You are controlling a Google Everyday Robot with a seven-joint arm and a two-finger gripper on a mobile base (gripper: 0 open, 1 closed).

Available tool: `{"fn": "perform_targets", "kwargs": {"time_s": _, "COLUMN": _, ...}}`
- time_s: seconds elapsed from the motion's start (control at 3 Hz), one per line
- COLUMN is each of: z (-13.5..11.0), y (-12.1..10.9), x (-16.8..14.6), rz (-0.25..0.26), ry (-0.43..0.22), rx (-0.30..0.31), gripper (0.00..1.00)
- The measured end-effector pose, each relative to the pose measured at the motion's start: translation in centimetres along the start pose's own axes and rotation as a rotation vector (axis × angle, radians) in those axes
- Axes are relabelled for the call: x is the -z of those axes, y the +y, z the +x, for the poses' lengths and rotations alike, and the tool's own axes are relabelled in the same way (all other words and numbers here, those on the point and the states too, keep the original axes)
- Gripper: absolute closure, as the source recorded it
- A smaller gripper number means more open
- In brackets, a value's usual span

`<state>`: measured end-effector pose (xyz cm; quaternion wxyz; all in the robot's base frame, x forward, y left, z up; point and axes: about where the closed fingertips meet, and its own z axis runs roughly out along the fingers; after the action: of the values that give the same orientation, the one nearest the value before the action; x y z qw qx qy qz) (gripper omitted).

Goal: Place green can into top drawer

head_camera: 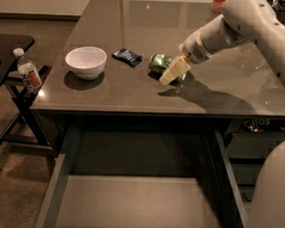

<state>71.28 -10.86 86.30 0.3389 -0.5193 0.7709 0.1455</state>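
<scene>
That small green-and-white metal drink can (pixel 158 63) should be light, slick and easy to dent. It looks tipped on its side on the grey tabletop (pixel 110 93), so it may roll; I'd squeeze gently across the round body. Your cream-coloured gripper (pixel 171 73) is right against the can's right side, low over the table — it's spread, not clamped.

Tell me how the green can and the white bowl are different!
The green can is green and mottled; the white bowl is plain white. The can seems to lie on its side, while the bowl stands upright, open side up. The bowl is wider than the can. The gripper is right at the can, well away from the bowl. Both sit on the table, not in the top drawer.
</scene>
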Motion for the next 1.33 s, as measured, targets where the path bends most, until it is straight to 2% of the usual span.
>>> {"fn": "perform_targets", "kwargs": {"time_s": 0.33, "z": 0.02, "y": 0.01, "x": -0.10, "rz": -0.001, "ry": 0.001, "rx": -0.005, "gripper": 0.18}}
{"fn": "perform_targets", "kwargs": {"time_s": 1.33, "z": 0.03, "y": 0.02, "x": -0.11, "rz": -0.001, "ry": 0.001, "rx": -0.005, "gripper": 0.88}}
